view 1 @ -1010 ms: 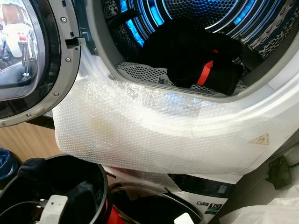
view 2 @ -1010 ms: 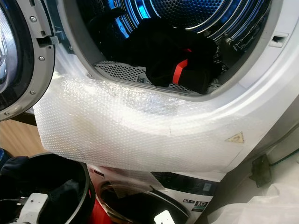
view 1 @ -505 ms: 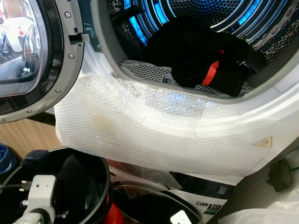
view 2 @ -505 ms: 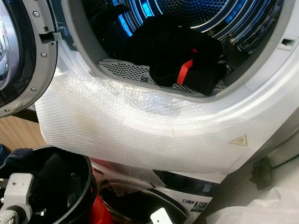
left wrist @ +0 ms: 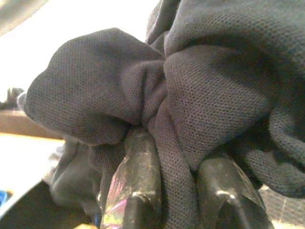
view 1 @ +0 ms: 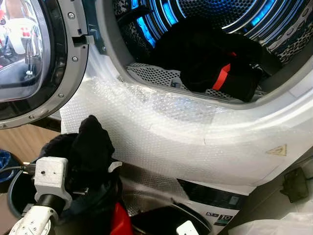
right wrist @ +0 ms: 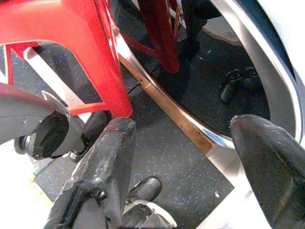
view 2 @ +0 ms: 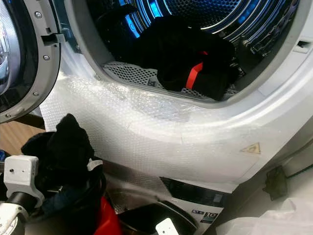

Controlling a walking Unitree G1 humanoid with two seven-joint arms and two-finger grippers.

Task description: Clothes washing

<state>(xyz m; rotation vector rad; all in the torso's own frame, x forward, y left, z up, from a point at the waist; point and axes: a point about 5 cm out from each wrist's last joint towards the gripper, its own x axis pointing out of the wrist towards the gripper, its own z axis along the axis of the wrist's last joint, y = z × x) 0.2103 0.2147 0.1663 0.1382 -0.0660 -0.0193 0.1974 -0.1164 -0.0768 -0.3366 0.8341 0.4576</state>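
Note:
My left gripper (left wrist: 176, 152) is shut on a bunched dark navy garment (view 1: 90, 147), held up above the black basket (view 1: 14, 196) at the lower left. Its black fingers (left wrist: 136, 162) pinch a fold of the cloth, and its white wrist block (view 1: 49, 174) sits just under the bundle. Above and to the right, the blue-lit drum (view 1: 205, 14) stands open, with black clothes bearing a red stripe (view 1: 220, 76) inside near its front lip. My right gripper (right wrist: 190, 143) hangs low and open, holding nothing, over dark speckled floor.
The round machine door (view 1: 34, 58) is swung open at the left. Bubble wrap (view 1: 171, 142) covers the front panel below the opening. A second machine (view 1: 215, 215) sits underneath. A red stool (right wrist: 71, 43) stands beside the basket, and a white plastic bag (view 1: 279, 225) lies at the lower right.
My left gripper has risen out of the basket with the dark garment in it, toward the bubble-wrapped front. The view has shifted slightly.

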